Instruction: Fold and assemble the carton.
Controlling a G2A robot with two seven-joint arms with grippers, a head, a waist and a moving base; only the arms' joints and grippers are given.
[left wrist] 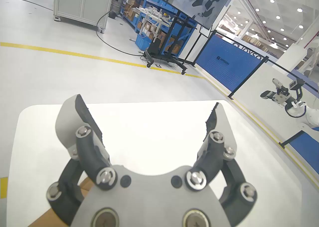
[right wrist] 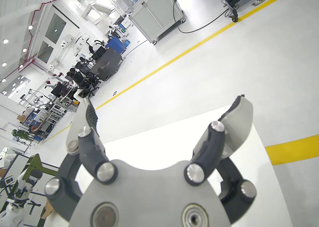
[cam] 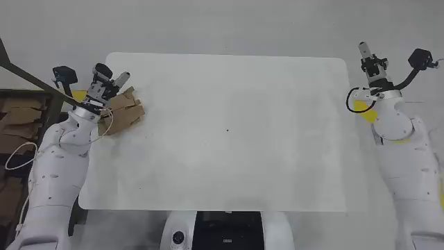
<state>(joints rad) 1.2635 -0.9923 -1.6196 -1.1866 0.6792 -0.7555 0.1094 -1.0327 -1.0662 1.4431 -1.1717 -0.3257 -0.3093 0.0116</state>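
Top view — brown carton (cam: pixel 123 111) at the left edge of the white table (cam: pixel 229 132), partly folded, flaps uneven. Lies just beside and partly beneath the left arm's wrist. Left claw (cam: pixel 113 75) raised over the carton's far corner; cannot tell whether touching. Left wrist view: left claw (left wrist: pixel 147 103) spread wide, nothing between the fingers (left wrist: pixel 82 113), a sliver of cardboard showing under the wrist. Right claw (cam: pixel 365 52) beyond the table's far right corner, well apart from the carton. Right wrist view: right claw (right wrist: pixel 163 99) spread wide too — holds nothing, with a table corner below it.
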